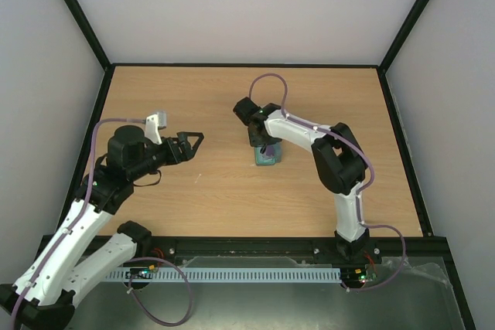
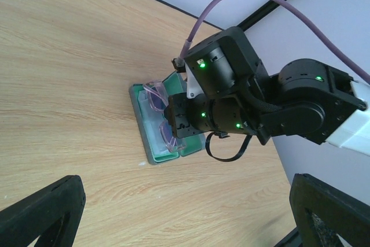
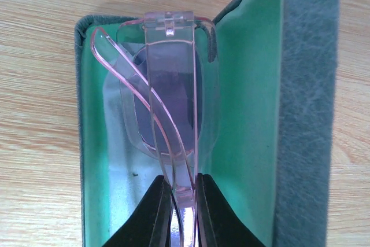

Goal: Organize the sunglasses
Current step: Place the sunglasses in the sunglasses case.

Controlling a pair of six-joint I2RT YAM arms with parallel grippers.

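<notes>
Though unclear overhead, sunglasses (image 3: 167, 91) gripped by right pincer (image 3: 184, 188)

Robot lab test cell
Plain white walls (image 1: 247, 5) and black frame posts (image 1: 77, 11) enclose a wooden table (image 1: 193, 98); a slotted cable tray (image 1: 247, 274) lines its near edge.

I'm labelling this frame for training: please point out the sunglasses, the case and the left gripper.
sunglasses (image 3: 173, 96): right wrist view, on the arm folded across the lens.
case (image 3: 306, 114): right wrist view, on its grey outer side.
left gripper (image 1: 195, 147): top external view, midway between its open fingertips.
</notes>
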